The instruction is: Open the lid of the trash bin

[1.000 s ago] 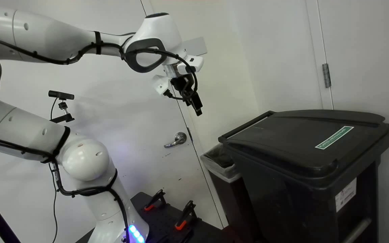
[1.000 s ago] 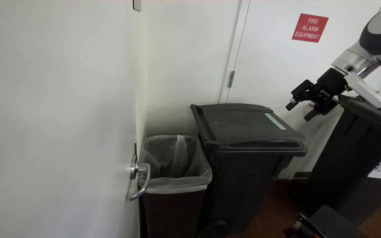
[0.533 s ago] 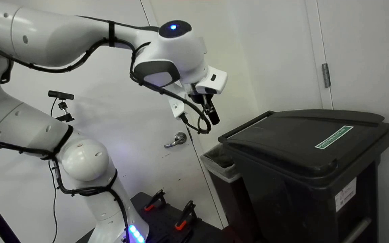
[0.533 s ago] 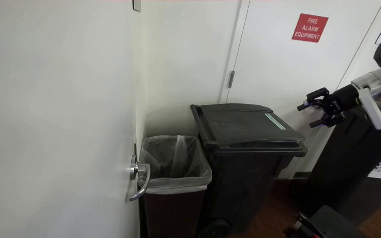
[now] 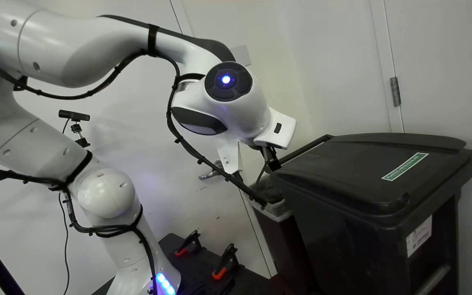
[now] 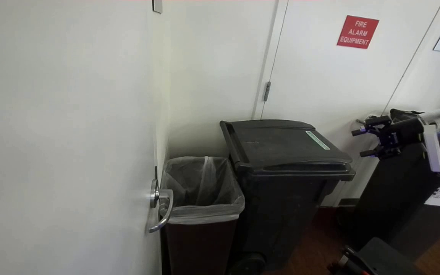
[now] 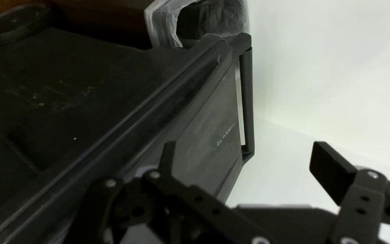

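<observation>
The trash bin is a large dark grey wheelie bin, seen in both exterior views and in the wrist view. Its flat lid, with a green-and-white label strip, lies closed on top. My gripper is open and empty, at about lid height, to the right of the lid's labelled end and apart from it. In the wrist view the gripper has its fingers spread, with the lid behind the left finger. In an exterior view the wrist hides most of the gripper.
A smaller brown bin with a clear liner stands against the trash bin. A door lever is beside it. Another dark bin with a paper sign stands at the right, behind the gripper. Clamps sit on the robot's black base table.
My gripper has come down and turned from pointing downward to about halfway to level. In an exterior view the wrist has moved right, nearer the bin. The lid and bin have not moved.
</observation>
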Motion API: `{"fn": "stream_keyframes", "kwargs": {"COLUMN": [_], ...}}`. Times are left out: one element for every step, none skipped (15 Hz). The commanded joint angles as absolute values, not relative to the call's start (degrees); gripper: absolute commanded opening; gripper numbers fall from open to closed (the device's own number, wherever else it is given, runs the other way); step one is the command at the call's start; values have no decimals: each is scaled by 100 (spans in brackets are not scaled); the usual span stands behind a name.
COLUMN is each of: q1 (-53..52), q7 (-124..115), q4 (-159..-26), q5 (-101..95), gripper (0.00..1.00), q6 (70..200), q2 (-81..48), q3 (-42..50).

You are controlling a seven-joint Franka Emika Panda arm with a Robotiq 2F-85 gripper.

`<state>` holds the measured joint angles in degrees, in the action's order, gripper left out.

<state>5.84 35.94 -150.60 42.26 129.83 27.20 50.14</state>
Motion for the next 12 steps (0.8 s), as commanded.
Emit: {"fn": "stream_keyframes", "kwargs": {"q1": [771,757,737,748,752,735,729,723,720,722,712,394], "q7": [3674,3675,3776,3856,4019,4262,4502,4794,5082,5406,5787,5948], "q4": [-15044,-15043,-15059,-15064,-15070,-15088,-15121,-15174,-15202,-15246,-15280,-15330], "q5": [4350,4351,4480,4616,4820,5123,5437,5785,6144,6574,7093,7490], "gripper": [100,100,100,100,100,100,100,100,100,100,100,100], "q6": [12890,12889,13094,13296,13492,13674,13856,14017,14108,14208,14230,14434], "q2": [2619,2618,2677,2687,2694,2704,2710,2695,2656,2611,2567,2652], "q3": [4821,4818,4788,4792,4839,4937,4989,5051,5106,5162,5237,5577]}}
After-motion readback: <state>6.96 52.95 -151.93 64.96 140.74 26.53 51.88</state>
